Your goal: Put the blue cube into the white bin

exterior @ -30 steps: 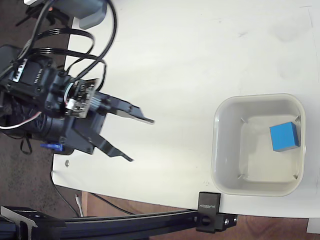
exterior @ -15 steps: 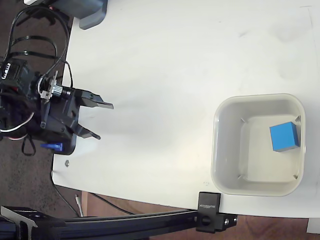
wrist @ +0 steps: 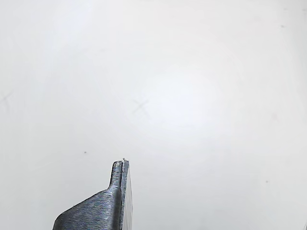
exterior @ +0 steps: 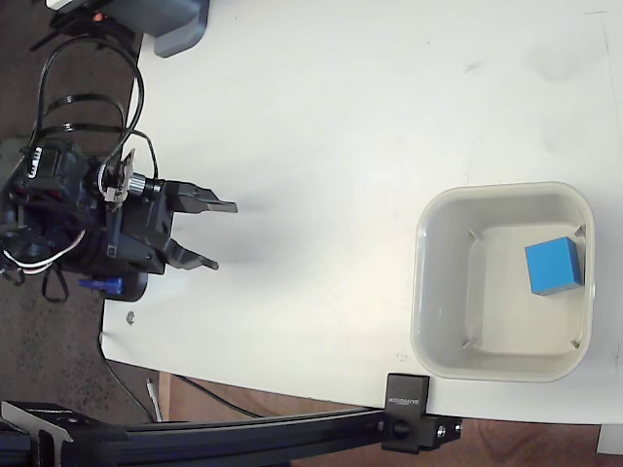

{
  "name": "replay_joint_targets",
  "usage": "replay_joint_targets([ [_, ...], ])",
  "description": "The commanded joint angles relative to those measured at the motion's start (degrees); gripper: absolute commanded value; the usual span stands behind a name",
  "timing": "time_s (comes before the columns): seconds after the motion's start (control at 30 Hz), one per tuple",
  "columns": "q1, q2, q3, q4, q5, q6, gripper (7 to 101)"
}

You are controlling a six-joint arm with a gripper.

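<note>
Blue cube (exterior: 554, 266) lies on the floor of the white bin (exterior: 503, 195), against its right wall at the right of the fixed view, so the placing looks done. The hand (exterior: 216, 234) sits far off at the left edge of the worktop (exterior: 370, 107), its 2 fingers spread and holding nothing.

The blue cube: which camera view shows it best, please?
The fixed view shows it best: the blue cube lies inside the white bin, near its right wall, fully visible from above. The wrist view shows nothing of the cube, only bare white table and one dark fingertip.
</note>
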Motion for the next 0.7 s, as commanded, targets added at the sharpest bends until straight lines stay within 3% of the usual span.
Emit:
replay_joint_targets([
  [0.03,0.44,1.58,-1.41,-0.26,-0.26,0.09,100.3],
  [0.7,0.44,1.58,-1.41,-0.26,-0.79,-0.26,100.3],
])
